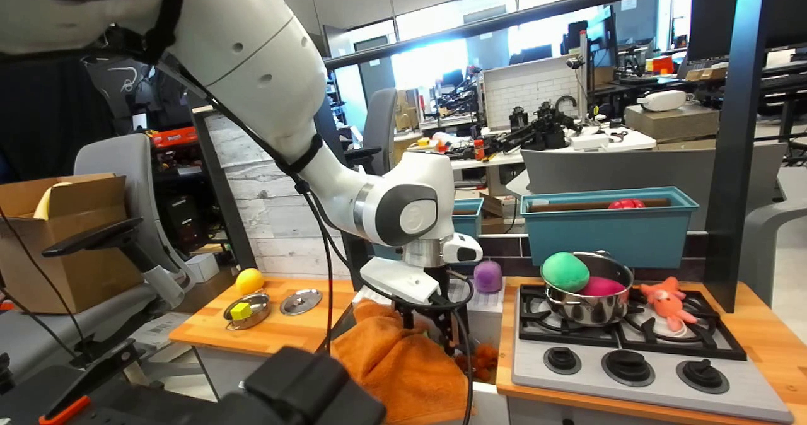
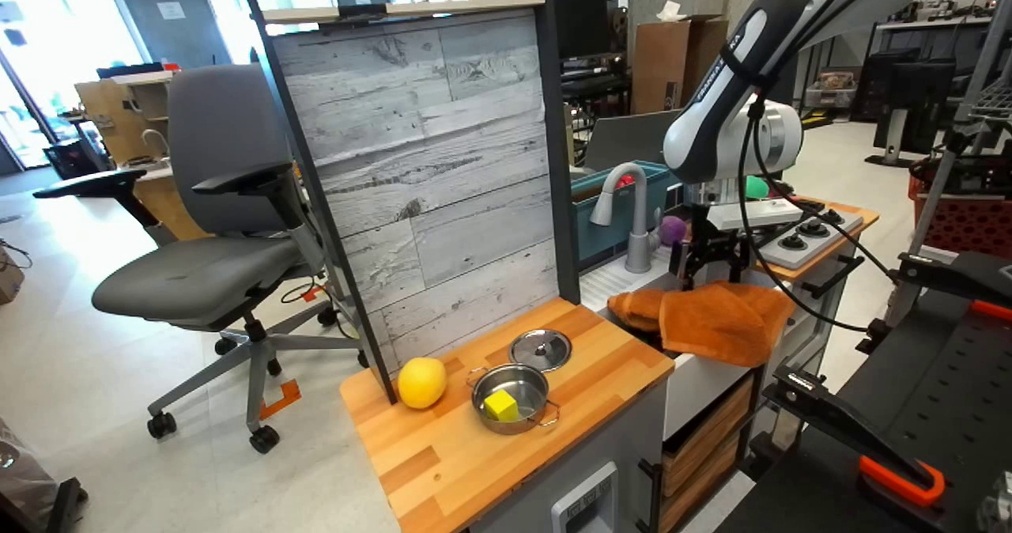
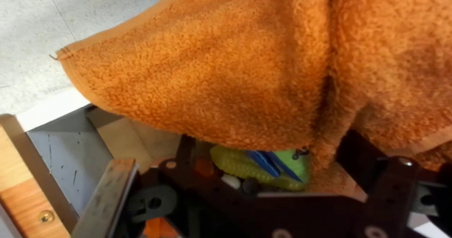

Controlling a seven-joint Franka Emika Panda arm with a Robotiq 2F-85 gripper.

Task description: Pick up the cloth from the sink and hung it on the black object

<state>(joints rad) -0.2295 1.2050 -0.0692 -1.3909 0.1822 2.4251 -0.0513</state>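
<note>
Orange cloth (image 2: 723, 327) lies over the front wall of the sink (image 2: 700, 387), its outer part hanging down in both exterior views. Leftmost, a yellow ball (image 2: 422, 383) sits near the back left corner of the desk (image 2: 443, 462), at the foot of a pale plank panel (image 2: 443, 161). Right of it stands a small steel pot (image 2: 514, 376) with a yellow cube (image 2: 501, 406) inside, and a round lid (image 2: 541, 349) lies just beside the pot, toward the back edge. Past the right edge of this part of the desk, the tool (image 1: 429, 338) points down over the sink. Its fingers (image 3: 356, 153) are spread well apart; the wrist view shows a fold of the cloth next to one finger, but whether they touch cannot be told. A bumpy yellow thing (image 3: 226, 159) lies in the sink below them. Farther right, beyond a purple ball (image 1: 487, 277), a stove (image 1: 591, 374) stands on the desk's other part, along the front edge. A larger pot (image 1: 586, 309) on it holds a green ball (image 1: 565, 272) and a pink ball (image 1: 603, 287), and a coral plush toy (image 1: 668, 302) lies near that pot, toward the back right corner.
</note>
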